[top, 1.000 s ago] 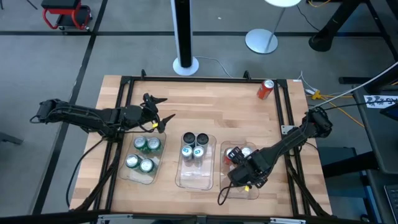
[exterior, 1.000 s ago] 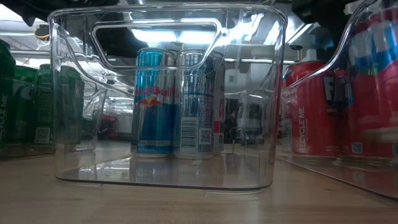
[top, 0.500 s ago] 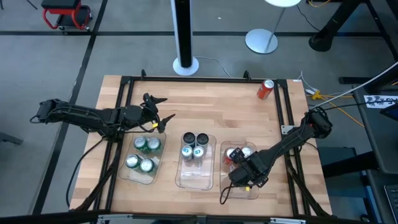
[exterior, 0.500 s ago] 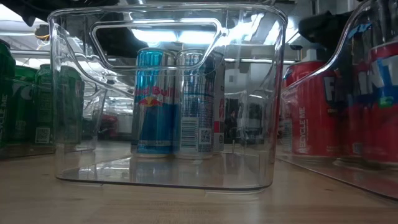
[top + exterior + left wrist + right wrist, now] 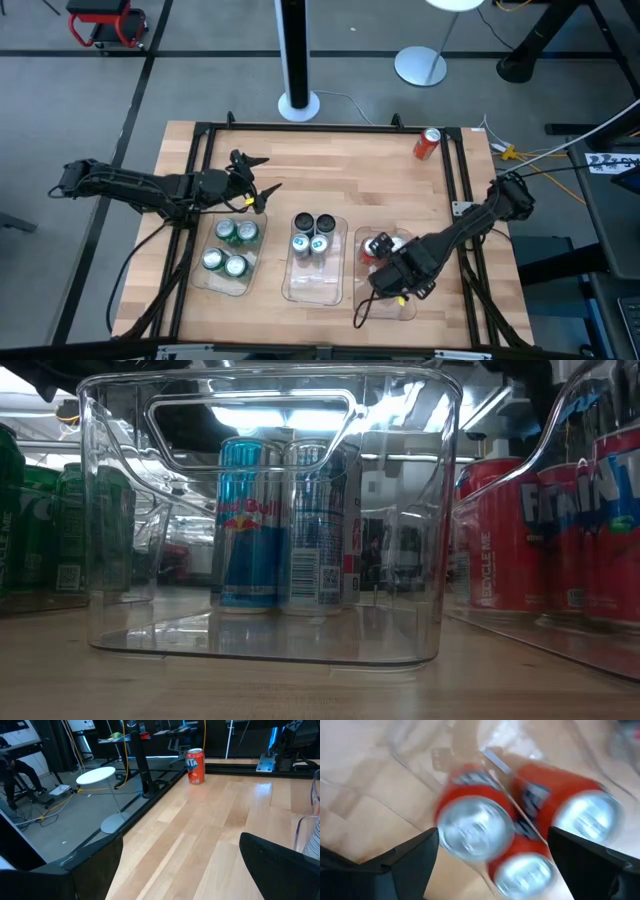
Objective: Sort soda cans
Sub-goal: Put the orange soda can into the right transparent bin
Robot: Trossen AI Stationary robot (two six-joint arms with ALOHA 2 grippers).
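Note:
Several green cans (image 5: 230, 247) stand in the left clear tray and several silver-blue cans (image 5: 312, 235) in the middle tray. Three red cans (image 5: 475, 827) stand upright in the right tray, also seen in the low view (image 5: 540, 530). One more red can (image 5: 428, 143) stands alone near the table's far right corner (image 5: 195, 766). My right gripper (image 5: 385, 255) hangs open above the red cans, its fingers (image 5: 410, 865) spread on either side of them. My left gripper (image 5: 268, 173) waits open just beyond the green cans.
Three clear plastic trays sit in a row near the front edge: left (image 5: 225, 283), middle (image 5: 312, 288), right (image 5: 385, 308). Black frame rails (image 5: 200, 160) run along the table's sides. Bare wood lies across the far half of the table (image 5: 200, 830).
In the low view, a red can at the near end of the right tray has come down from a raised position and now stands on the tray floor beside the others. My right gripper has shifted slightly over that tray.

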